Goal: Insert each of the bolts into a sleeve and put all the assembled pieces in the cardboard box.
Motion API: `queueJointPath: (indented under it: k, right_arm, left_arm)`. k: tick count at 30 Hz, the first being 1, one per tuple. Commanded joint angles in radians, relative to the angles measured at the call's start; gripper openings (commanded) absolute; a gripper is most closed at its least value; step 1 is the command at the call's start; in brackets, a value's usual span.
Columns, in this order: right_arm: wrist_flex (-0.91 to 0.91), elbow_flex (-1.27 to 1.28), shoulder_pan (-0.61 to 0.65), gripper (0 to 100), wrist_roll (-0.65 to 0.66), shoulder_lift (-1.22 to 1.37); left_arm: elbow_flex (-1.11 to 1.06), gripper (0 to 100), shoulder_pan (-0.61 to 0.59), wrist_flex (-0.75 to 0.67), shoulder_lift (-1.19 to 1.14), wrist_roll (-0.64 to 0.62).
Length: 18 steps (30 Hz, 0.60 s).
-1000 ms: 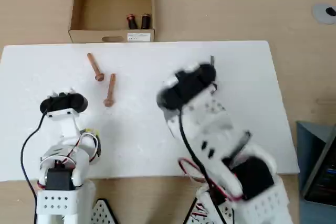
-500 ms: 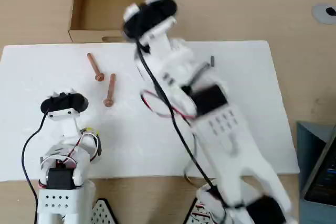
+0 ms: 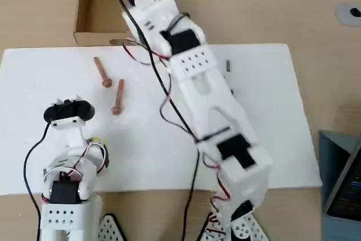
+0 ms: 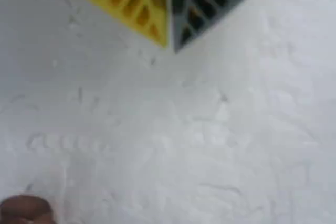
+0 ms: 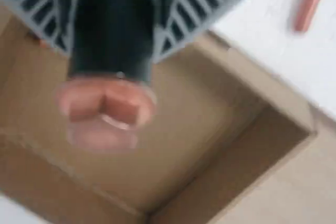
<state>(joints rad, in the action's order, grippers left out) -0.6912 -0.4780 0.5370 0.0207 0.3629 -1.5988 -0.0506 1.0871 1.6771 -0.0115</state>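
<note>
Right gripper [image 5: 113,22] grips a sleeved bolt [image 5: 107,77] above the box [image 3: 93,12] at far left. For a clean drop, lower it inside the walls, clear of the rim, before the jaws part. Left gripper [image 4: 169,38], closed and empty, rests near left, beside two bolts [image 3: 118,97].

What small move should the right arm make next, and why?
Probably open the right claw and let go: it holds the assembled piece, bolt head down, over the floor of the open cardboard box. Two loose bolts wait on the white mat.
</note>
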Motion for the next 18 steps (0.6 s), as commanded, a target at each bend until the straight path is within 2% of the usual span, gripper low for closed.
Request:
queueJointPath:
  k: [1, 11, 18]
  right_arm:
    - [0.037, -0.254, -0.015, 0.9, 0.066, 0.133]
    - [0.032, -0.685, -0.01, 0.9, 0.209, 0.522]
    - [0.031, -0.858, -0.001, 1.2, 0.23, 0.682]
  left_arm:
    - [0.006, 0, -0.011, -0.014, 0.01, -0.003]
    - [0.006, 0, -0.011, -0.014, 0.01, -0.003]
    - [0.006, 0, -0.011, -0.014, 0.01, -0.003]
